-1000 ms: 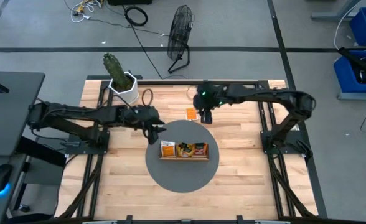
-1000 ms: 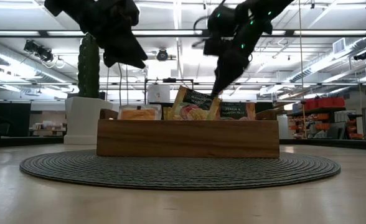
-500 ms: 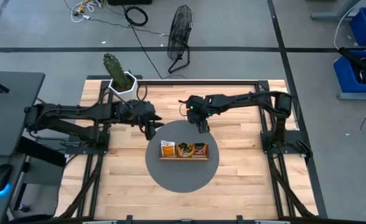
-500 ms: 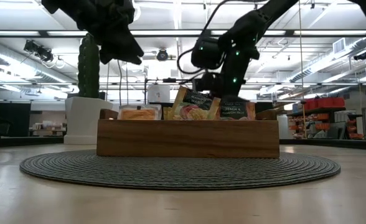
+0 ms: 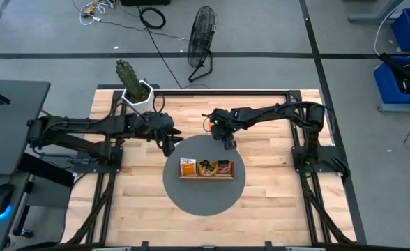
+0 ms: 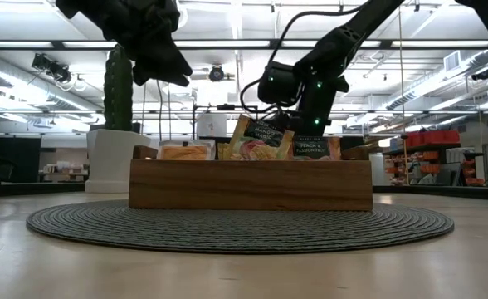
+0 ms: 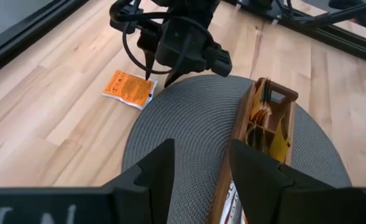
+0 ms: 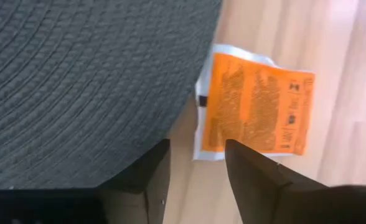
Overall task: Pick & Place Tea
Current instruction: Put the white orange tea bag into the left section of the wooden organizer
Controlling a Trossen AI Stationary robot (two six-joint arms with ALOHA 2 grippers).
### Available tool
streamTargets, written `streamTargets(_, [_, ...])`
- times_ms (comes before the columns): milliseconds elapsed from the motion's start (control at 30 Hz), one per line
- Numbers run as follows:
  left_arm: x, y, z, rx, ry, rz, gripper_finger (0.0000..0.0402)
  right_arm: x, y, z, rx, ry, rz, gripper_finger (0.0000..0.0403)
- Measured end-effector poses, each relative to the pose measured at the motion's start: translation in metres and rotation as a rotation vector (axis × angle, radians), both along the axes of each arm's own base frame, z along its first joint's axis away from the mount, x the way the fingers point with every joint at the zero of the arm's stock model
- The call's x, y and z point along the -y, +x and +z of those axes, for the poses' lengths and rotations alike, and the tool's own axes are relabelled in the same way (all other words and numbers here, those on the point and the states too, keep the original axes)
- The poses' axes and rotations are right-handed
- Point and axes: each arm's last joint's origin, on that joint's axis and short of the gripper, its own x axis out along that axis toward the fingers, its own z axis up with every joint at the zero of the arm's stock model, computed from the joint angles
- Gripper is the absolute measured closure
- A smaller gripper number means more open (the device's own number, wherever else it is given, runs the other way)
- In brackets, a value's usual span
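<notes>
Tea bag, orange [image 8: 256, 112], lies flat on the worktop [image 5: 275, 202] just off the round mat's [image 5: 203, 199] far edge. Right tool [image 7: 158, 67] hangs over it, fingers apart. Left tool [image 5: 170, 148] waits nearby, fingers apart.

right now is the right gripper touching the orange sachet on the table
Apart. The left wrist view shows the right gripper, jaws open, hanging above the mat edge, one of its tips just over the edge of the orange sachet. The right wrist view shows nothing between its jaws.
</notes>
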Motion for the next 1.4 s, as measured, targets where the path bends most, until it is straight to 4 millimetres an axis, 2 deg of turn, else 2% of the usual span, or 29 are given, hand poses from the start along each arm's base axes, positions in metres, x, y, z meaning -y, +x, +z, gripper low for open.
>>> streamTargets(367, [0.000,0.000,0.000,-0.001,0.003,0.005,0.0246,0.003,-0.003,-0.006,0.018,-0.004,0.022,0.0244])
streamTargets(533, [0.000,0.000,0.000,-0.001,0.003,0.006,0.0246,0.003,-0.006,-0.010,0.029,-0.021,0.012,0.0257])
streamTargets(733, [0.000,0.000,0.000,-0.001,0.004,0.007,0.0246,0.004,-0.004,-0.010,0.053,-0.026,0.009,0.0300])
streamTargets(967, [0.000,0.000,0.000,0.002,-0.011,0.018,0.0246,0.005,-0.004,-0.011,0.064,-0.018,-0.045,0.0385])
streamTargets(1100, [0.000,0.000,0.000,0.003,-0.012,0.019,0.0246,0.006,-0.004,-0.011,0.063,-0.019,-0.096,0.0397])
streamTargets(1233, [0.000,0.000,0.000,0.003,-0.011,0.018,0.0246,0.007,-0.010,-0.001,0.027,-0.043,-0.160,0.0400])
streamTargets(1400, [0.000,0.000,0.000,0.005,-0.003,0.012,0.0246,0.006,-0.013,0.032,0.076,-0.050,-0.202,0.0401])
